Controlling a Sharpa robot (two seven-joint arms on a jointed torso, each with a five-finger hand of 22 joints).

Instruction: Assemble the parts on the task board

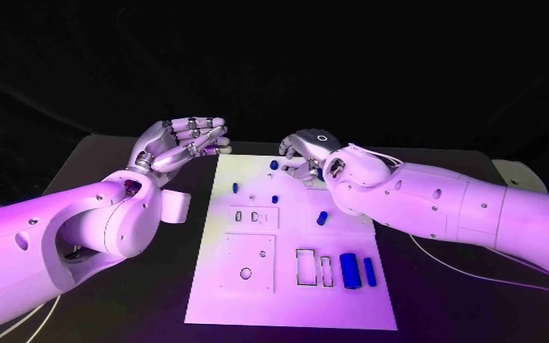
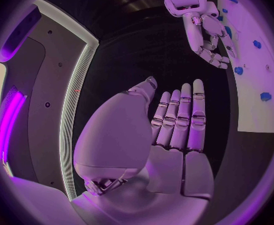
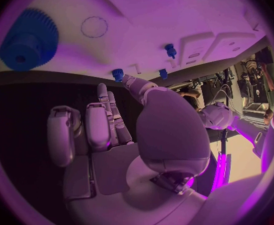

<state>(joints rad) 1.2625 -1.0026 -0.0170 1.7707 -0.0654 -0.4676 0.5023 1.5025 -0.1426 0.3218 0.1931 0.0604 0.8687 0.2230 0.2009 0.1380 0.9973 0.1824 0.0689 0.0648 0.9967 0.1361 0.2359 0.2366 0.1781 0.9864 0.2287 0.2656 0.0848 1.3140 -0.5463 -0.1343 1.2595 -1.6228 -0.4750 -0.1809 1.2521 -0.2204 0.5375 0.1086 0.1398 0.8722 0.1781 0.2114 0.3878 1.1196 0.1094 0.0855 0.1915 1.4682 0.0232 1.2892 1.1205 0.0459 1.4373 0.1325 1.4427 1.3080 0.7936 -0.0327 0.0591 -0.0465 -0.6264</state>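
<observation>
Lying on the black worktop (image 1: 458, 295), the white board (image 1: 286, 295) carries two blue bars (image 1: 357, 271) at its near right, beside empty rectangular slots. Further along, a small blue piece (image 1: 321, 217) lies near the middle, and more blue pegs (image 1: 236, 187) dot the far end. The left robot hand (image 1: 183, 143) hovers off the board's far left corner, fingers apart, holding nothing. The right robot hand (image 1: 305, 152) reaches over the far edge near a blue gear (image 3: 25, 39), fingers partly curled, empty.

My head camera looks down on the task board (image 1: 292, 279); each wrist camera sits close behind its own palm, both also catching the board's far end.
</observation>
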